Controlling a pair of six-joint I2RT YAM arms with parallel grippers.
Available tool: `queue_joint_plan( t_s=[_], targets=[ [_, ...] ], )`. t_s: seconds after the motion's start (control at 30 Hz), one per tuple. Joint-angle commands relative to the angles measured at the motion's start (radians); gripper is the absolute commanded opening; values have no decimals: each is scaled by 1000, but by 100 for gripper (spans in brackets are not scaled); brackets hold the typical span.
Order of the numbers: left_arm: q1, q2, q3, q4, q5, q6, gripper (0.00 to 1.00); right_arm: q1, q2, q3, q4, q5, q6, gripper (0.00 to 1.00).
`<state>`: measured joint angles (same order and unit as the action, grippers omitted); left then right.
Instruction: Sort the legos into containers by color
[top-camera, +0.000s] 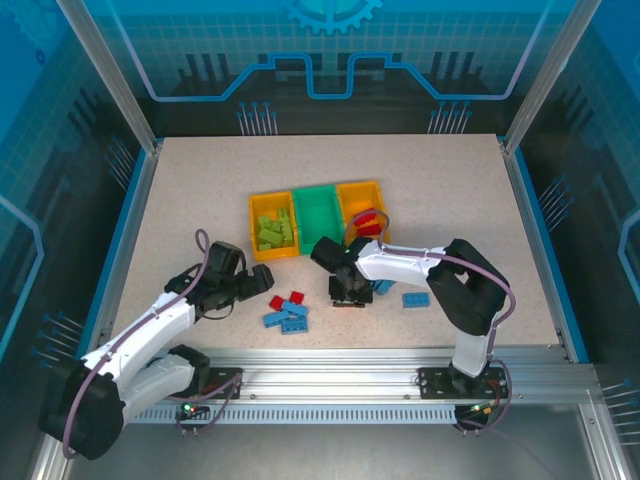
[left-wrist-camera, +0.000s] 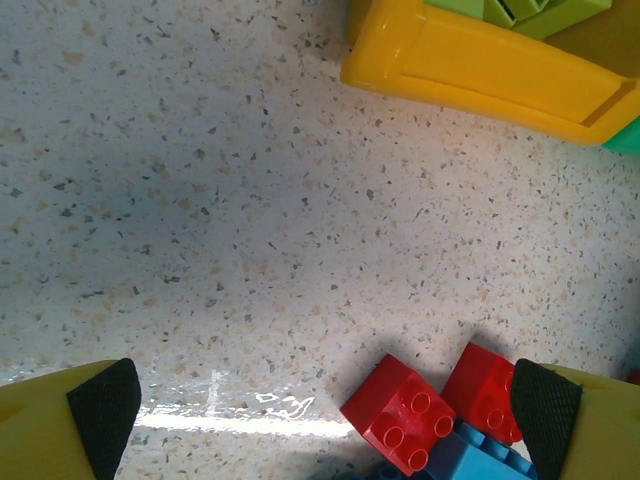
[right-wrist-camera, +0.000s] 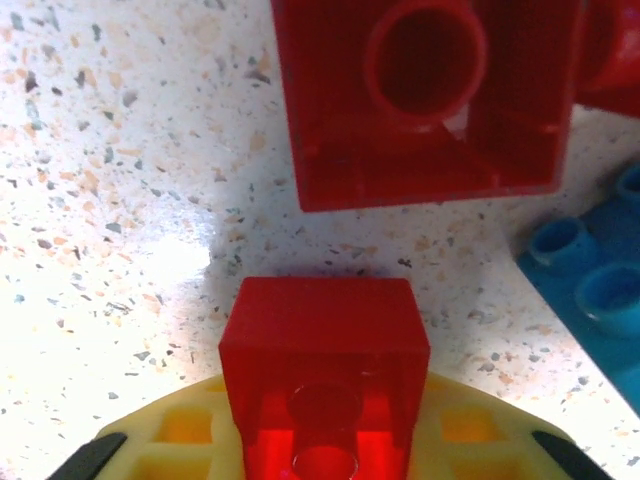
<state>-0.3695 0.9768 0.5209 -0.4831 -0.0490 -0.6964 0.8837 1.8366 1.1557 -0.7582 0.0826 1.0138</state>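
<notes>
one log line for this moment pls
right gripper: shut on red brick | left gripper: open, empty, beside loose red bricks | green bricks in left yellow bin

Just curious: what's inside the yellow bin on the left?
A heap of lime green bricks fills the left yellow bin; anything beneath them is covered.

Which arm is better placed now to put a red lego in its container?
Right. The right gripper grips a red brick, and the bin with red bricks is nearer it. The left gripper is open and empty.
</notes>
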Motion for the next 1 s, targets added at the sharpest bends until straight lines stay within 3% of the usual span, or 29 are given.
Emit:
queue_joint_plan(
  t_s=[0.0,0.17,0.4,0.57,0.8,0.97],
  targets=[
    [-6,-15,5,-33,-23,29,99,10,-42,31,-25,47,-32,23],
    [-7,-14,13,-49,-23,29,99,-8,-144,122,-116,147,-144,24],
    [-45,-25,39,-92,-51,48,99,-229,-204,162,-49,173,-375,23],
    [-83,-37,43,-77,-28,83,99,-358,-85,282,-21,173,-528,23],
    [-163,-19,68,-87,-35,134,99,-431,140,503,-47,150,-615,24],
    [-233,31,103,-122,-65,152,99,-450,261,627,-85,128,-639,32]
  ],
)
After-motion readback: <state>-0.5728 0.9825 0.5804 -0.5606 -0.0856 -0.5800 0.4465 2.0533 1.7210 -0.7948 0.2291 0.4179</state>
